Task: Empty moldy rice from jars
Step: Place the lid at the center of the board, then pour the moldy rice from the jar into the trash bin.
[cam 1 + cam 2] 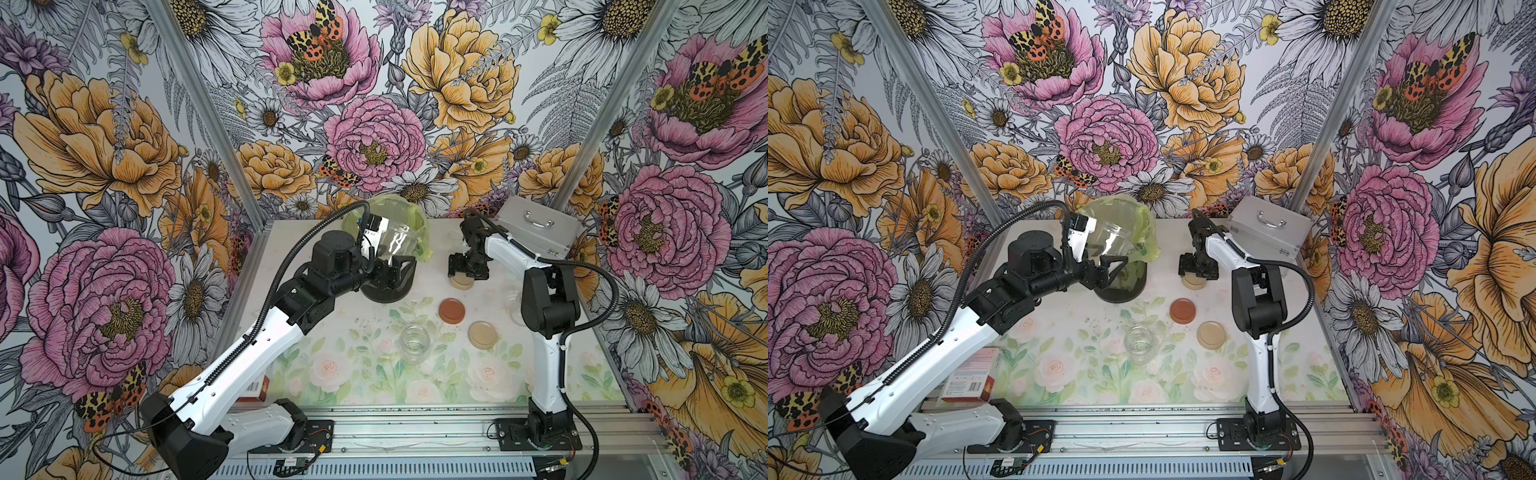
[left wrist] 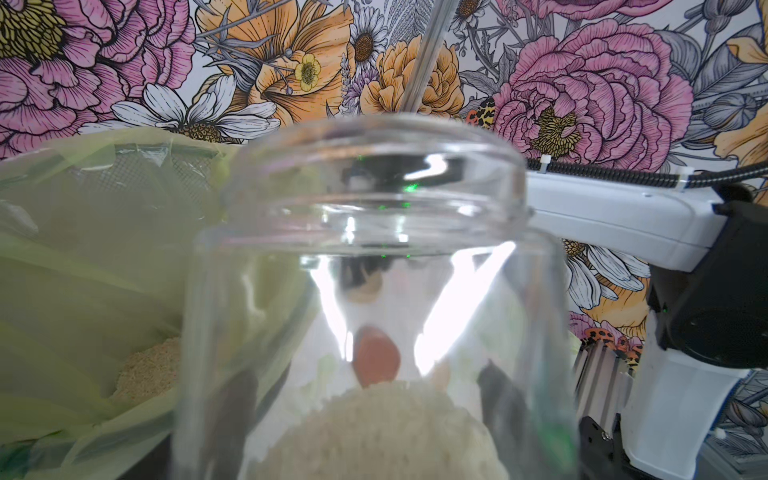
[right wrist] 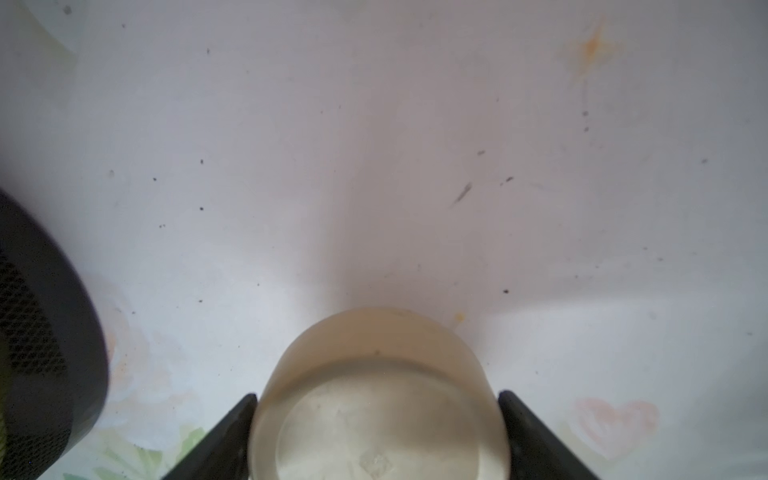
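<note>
left gripper (image 1: 400, 268) grasping jar (image 1: 397, 243) over bin (image 1: 384, 293); right gripper (image 1: 466, 273) clamped on far lid (image 1: 461, 281)
Top views: table (image 1: 332, 374) under a floral mat, floral walls on three sides, silver case (image 1: 536, 226) in the far right corner, box (image 1: 971, 380) by the left arm's base. An empty jar (image 1: 414, 344), red lid (image 1: 452, 311) and near lid (image 1: 483, 333) sit loose mid-table, apart from each other. The jar is tilted above the bin mouth, and the far lid sits low, just right of the bin. Left wrist: the jar fills the view, mouth pointing away, rice (image 2: 390, 428) piled at the gripper end. Dumped rice (image 2: 145, 374) lies in the green bag (image 2: 83, 249). Right wrist: fingers (image 3: 232, 428) sit tight on both sides of the far lid, the mat is specked and the bin is at the edge.
</note>
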`<action>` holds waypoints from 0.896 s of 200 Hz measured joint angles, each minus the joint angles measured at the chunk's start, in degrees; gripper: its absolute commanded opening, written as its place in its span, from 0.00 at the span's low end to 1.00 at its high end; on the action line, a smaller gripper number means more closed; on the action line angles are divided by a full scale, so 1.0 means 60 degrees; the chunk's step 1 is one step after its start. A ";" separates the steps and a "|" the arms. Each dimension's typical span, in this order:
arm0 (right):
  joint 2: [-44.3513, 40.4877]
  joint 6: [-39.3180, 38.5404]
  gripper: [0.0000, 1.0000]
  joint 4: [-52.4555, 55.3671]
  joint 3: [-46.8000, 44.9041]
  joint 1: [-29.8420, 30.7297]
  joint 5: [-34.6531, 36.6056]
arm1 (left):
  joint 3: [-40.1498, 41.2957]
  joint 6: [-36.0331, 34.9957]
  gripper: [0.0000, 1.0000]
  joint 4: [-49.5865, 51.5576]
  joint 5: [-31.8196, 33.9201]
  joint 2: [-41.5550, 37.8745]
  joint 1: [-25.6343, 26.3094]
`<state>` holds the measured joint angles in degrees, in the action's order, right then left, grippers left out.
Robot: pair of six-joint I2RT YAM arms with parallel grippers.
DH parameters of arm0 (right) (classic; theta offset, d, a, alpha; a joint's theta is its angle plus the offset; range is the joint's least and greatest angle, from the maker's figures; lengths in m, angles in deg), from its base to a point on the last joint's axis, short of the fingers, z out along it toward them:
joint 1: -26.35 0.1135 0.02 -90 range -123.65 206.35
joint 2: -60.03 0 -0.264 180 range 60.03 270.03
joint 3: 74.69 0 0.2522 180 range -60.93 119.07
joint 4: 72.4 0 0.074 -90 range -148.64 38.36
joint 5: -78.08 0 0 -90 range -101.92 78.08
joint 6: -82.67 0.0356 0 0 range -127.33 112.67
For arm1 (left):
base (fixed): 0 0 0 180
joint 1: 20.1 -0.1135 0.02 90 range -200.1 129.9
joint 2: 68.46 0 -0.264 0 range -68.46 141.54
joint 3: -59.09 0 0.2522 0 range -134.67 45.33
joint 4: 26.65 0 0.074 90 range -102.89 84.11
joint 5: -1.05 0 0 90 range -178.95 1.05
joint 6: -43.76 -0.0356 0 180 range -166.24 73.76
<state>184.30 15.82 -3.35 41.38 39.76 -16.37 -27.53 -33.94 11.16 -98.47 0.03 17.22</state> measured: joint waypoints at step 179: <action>-0.1854 0.0579 1.00 -0.0073 0.0066 -0.0058 -0.0131 | -0.3122 0.6069 0.00 0.1086 -0.1847 0.2681 -0.1643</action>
<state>173.18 19.30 -3.79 41.77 39.41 -17.15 -46.26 2.47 17.67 -109.55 16.11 7.37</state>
